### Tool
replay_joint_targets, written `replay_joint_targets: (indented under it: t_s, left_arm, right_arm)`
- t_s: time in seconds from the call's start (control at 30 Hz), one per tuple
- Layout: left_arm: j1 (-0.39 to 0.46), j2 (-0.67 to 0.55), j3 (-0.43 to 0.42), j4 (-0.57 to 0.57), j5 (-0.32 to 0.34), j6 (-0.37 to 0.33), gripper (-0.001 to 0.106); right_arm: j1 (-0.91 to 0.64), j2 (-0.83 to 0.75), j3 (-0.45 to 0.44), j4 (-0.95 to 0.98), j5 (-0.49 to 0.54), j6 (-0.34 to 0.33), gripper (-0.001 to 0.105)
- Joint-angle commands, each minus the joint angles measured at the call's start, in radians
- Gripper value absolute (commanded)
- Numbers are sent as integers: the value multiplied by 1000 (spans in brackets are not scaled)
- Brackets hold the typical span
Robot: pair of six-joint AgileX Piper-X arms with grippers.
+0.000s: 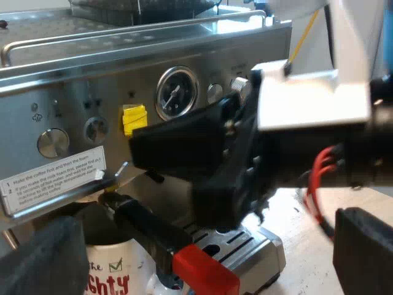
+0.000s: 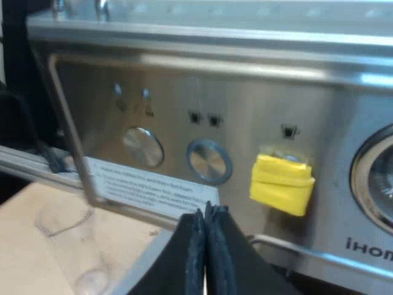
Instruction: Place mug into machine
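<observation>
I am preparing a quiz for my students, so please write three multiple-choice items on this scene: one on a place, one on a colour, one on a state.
1. Where is the mug? A in a person's hand; B under the holder at the machine's front; C inside a box.
2. What colour is the tag beside the gauge? A green; B blue; C yellow.
3. How are the right gripper's jaws? A shut; B wide open; C shut on a spoon.
Answers: 1 B, it stands beneath the locked holder; 2 C, the tag is plainly yellow; 3 A, both black jaws touch.
</observation>
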Motion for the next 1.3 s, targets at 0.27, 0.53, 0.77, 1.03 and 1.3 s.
replay_joint_targets:
  t_s: [0.27,0.53,0.77,1.03,1.3]
  left_arm:
    - [-4,-5,-7,49,42,5,82]
    - [-4,-5,-7,49,42,5,82]
    - [-4,-5,-7,49,42,5,82]
    - [-4,-5,-7,49,40,7,82]
    - [-4,-5,-7,49,34,57,82]
  right_arm:
    - [-22,23,-23,-44,138,-32,0]
    - [-122,23,-24,-51,127,-30,0]
    - [-174,23,-24,-51,129,-30,0]
    - [-86,-62,-24,105,98,-30,22]
    - [31,-165,-24,259,30,-4,73]
